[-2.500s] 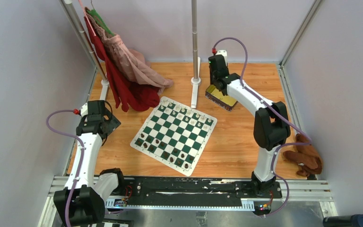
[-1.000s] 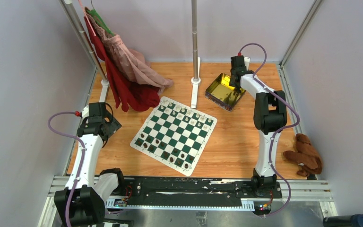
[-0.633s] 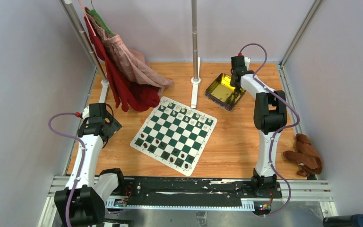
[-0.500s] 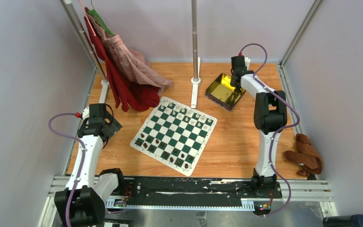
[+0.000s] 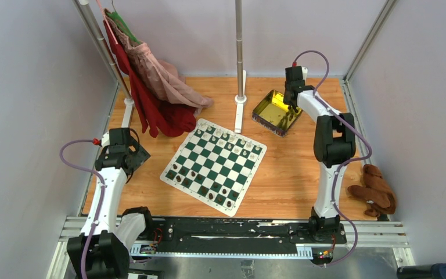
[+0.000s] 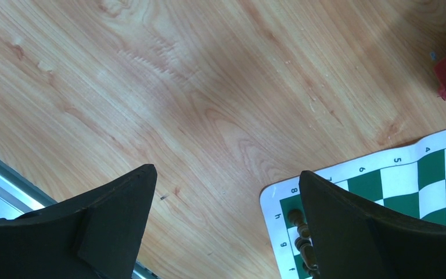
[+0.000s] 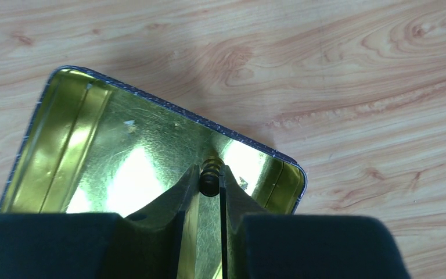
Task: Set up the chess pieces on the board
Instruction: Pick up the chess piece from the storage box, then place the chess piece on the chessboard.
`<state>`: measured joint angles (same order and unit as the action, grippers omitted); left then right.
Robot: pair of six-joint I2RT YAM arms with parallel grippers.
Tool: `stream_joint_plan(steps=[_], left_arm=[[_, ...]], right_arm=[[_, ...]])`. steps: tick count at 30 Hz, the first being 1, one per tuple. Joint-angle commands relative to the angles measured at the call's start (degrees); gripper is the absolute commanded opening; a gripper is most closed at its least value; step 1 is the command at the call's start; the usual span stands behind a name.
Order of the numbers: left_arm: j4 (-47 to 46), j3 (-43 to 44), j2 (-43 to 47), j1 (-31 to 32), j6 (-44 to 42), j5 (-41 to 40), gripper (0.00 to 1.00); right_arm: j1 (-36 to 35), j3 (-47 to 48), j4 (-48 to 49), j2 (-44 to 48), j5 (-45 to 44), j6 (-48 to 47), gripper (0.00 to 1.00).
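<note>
At the left edge of the wooden table (image 5: pixel 284 174), the left gripper (image 6: pixel 226 172) hangs spread wide over bare planks beside a corner of the green-and-white checked board mat (image 5: pixel 215 163); rightward, in a corner of the shiny yellow tray (image 7: pixel 69 122), the right gripper (image 7: pixel 211 173) pinches a small dark chess piece (image 7: pixel 209 185), half hidden between narrow fingers

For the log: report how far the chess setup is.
Done: cream pieces line the far row of the board; some dark pieces stand on the near rows, with gaps. In hand: right pincer shut on a dark piece in the tin. To do: place it; left pincer open.
</note>
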<state>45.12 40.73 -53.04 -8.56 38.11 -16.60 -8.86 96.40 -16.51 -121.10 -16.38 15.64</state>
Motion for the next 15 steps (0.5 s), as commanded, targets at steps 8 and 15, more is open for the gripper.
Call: stream_joint_plan(steps=[8, 15], left_arm=[[-1.10, 0.06, 2.02, -0.58, -0.74, 2.26, 1.00], [-1.48, 0.05, 2.82, -0.44, -0.84, 3.36, 1.00]], right_arm=[[-4.17, -3.20, 0.53, 8.89, 2.41, -2.96, 0.00], [-10.60, -6.88, 0.06, 15.42, 5.21, -4.07, 0.00]])
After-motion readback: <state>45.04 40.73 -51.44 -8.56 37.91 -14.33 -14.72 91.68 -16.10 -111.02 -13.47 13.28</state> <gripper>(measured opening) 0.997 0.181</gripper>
